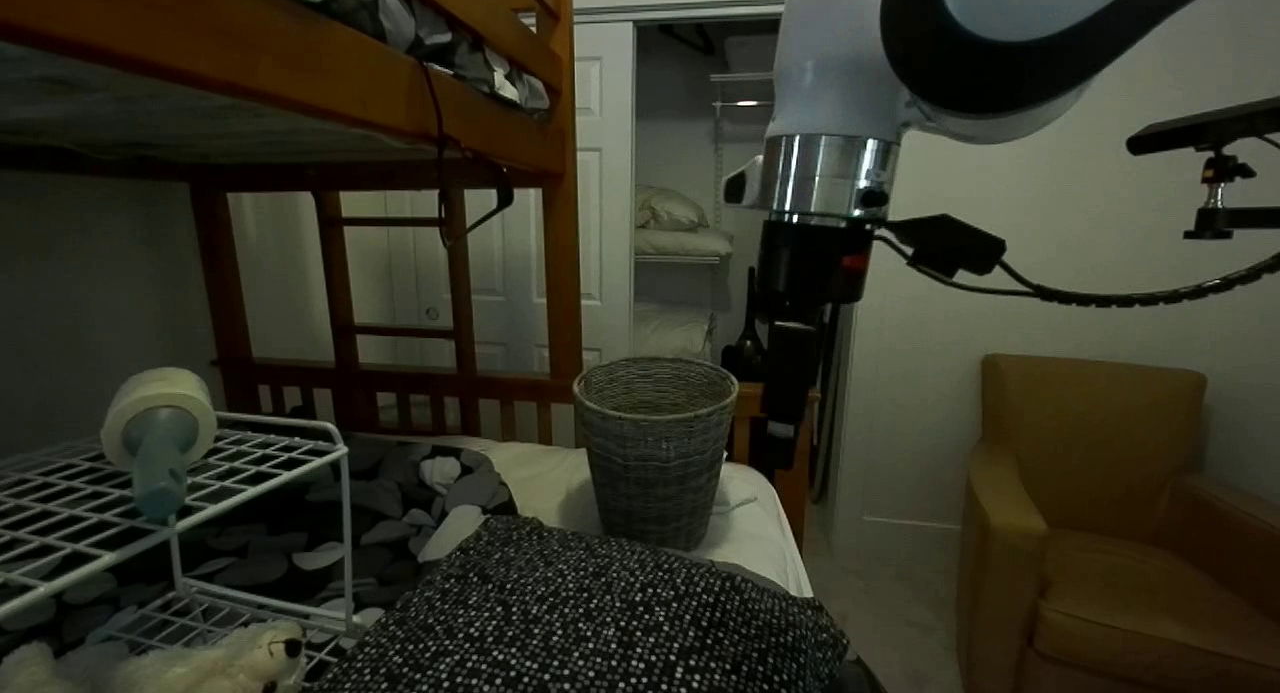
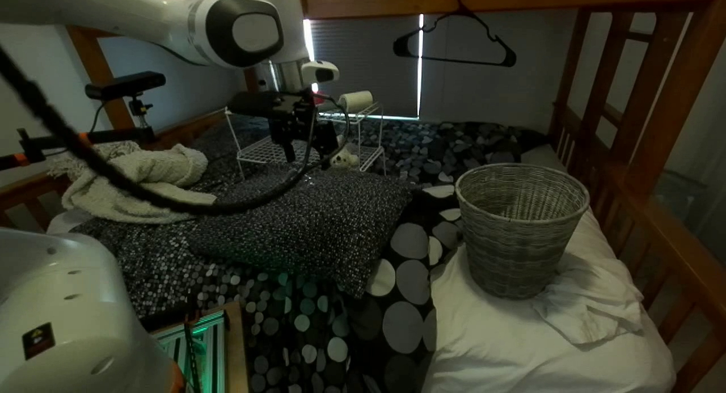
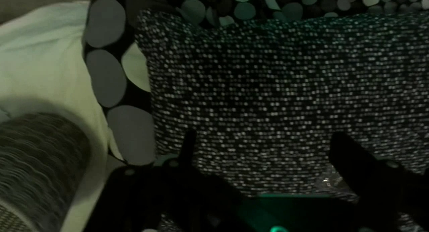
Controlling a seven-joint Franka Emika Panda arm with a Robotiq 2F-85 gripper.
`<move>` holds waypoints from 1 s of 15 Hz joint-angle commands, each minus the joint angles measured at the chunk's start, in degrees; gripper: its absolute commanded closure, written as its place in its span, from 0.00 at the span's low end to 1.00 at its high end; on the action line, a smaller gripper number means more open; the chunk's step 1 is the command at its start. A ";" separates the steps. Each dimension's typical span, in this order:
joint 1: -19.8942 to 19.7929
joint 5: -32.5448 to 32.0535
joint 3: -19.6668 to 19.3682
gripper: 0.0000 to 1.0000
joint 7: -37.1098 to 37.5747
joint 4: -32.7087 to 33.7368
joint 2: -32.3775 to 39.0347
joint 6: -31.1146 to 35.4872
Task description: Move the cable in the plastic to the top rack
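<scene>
In the wrist view the gripper (image 3: 264, 134) is spread wide above a dotted pillow (image 3: 251, 91). On it, at lower right, clear plastic (image 3: 329, 181) is partly hidden by a finger (image 3: 352, 158); its contents cannot be made out. The white top rack (image 1: 260, 488) is seen at lower left in an exterior view, bearing a white roll (image 1: 150, 388).

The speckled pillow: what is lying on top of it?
Some shiny clear plastic shows on the pillow in the wrist view. The tool hides part of it, and any contents cannot be made out.
</scene>
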 commanded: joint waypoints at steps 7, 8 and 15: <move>3.31 0.88 1.58 0.00 -2.75 2.95 4.24 1.19; 4.94 2.88 0.82 0.00 -7.55 3.70 7.58 4.85; 10.87 8.64 3.80 0.00 -23.27 10.56 23.84 16.69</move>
